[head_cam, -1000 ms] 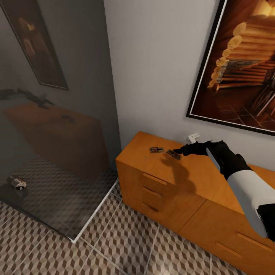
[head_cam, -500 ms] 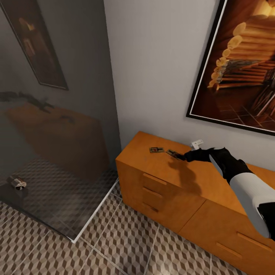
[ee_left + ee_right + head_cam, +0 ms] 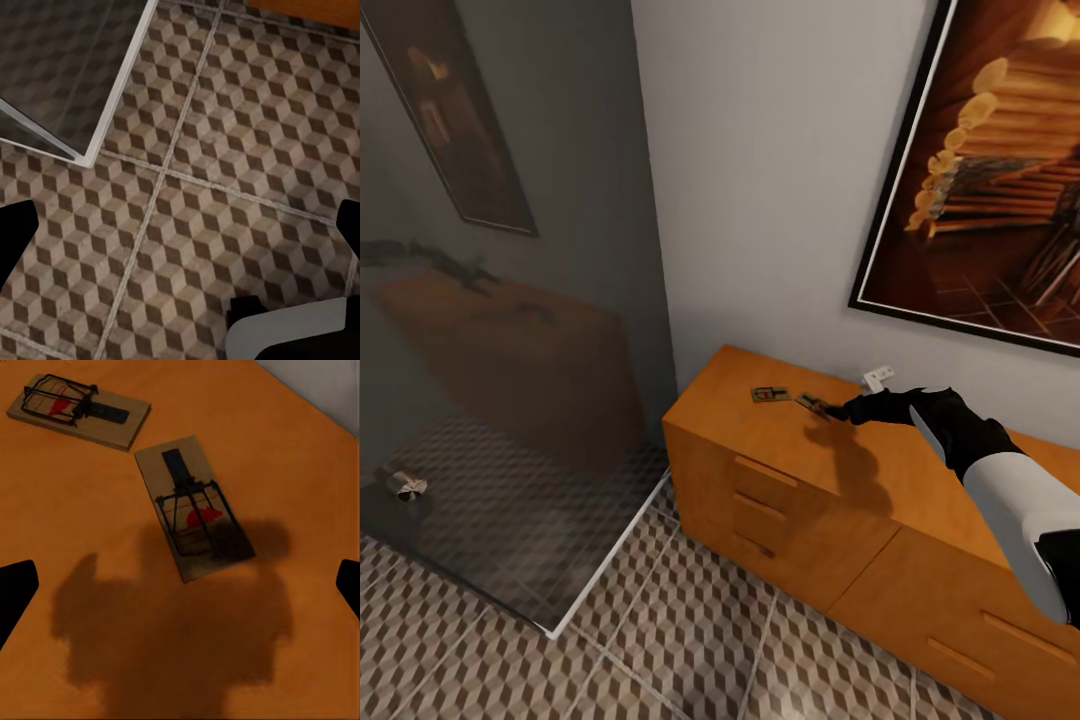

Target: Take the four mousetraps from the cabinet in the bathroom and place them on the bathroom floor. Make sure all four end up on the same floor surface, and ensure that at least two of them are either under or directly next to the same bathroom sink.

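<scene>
I have the orange-brown cabinet (image 3: 830, 480) ahead of me, set against the white wall under a large framed painting (image 3: 1000, 170). To the cabinet's left stands a dark glass shower panel (image 3: 500, 330), and the cube-patterned bathroom floor (image 3: 690, 640) runs along the cabinet's front. My right arm reaches across the cabinet top, with the right gripper (image 3: 838, 410) low over the wood and throwing a shadow beneath it. From the right wrist camera its fingertips (image 3: 15, 592) sit wide apart at the frame edges, so the jaws are released and hold nothing. Two mousetraps lie flat on the cabinet top near the back wall: the nearer mousetrap (image 3: 193, 507) rests between the spread fingers, partly in the gripper's shadow, and the farther mousetrap (image 3: 79, 409) lies just beside it toward the cabinet's left end, not touching. The left gripper (image 3: 180, 232) hangs over bare floor tiles in front of the cabinet, its dark fingertips spread, jaws released.
</scene>
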You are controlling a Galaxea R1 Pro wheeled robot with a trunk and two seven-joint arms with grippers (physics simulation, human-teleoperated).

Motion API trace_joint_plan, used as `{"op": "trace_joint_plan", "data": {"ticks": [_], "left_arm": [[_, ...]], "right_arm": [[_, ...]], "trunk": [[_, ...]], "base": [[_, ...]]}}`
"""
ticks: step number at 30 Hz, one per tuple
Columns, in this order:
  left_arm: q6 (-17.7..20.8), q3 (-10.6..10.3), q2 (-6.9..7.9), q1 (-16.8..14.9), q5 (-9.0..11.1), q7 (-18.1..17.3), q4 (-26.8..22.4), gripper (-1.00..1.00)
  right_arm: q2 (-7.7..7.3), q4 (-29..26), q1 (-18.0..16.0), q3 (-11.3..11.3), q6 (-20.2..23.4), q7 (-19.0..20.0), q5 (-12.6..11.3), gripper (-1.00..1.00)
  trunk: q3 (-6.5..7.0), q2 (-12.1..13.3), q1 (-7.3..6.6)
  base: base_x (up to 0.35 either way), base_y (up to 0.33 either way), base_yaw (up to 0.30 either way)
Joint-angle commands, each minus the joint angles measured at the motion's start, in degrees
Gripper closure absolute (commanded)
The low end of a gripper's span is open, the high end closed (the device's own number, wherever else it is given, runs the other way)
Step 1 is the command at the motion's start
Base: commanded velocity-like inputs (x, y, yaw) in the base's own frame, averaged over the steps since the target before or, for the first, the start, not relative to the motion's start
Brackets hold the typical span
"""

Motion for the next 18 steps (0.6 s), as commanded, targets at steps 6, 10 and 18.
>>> {"op": "trace_joint_plan", "data": {"ticks": [6,10,18], "left_arm": [[-0.3,-0.3,-0.01,-0.1,0.5,-0.3,0.2,-1.00],[-0.2,-0.3,-0.01,-0.1,0.5,-0.3,0.2,-1.00],[-0.2,-0.3,0.01,-0.1,0.5,-0.3,0.2,-1.00]], "right_arm": [[-0.07,-0.1,0.0,0.2,0.3,0.1,0.0,-1.00],[-0.07,-0.1,0.0,0.2,0.3,0.1,0.0,-1.00],[-0.14,0.0,0.0,0.2,0.3,0.1,0.0,-1.00]], "trunk": [[-0.11,-0.1,0.05],[-0.11,-0.1,0.05],[-0.11,-0.1,0.05]], "base": [[0.196,0.000,0.000],[0.192,0.000,0.000],[0.045,0.000,0.000]]}}
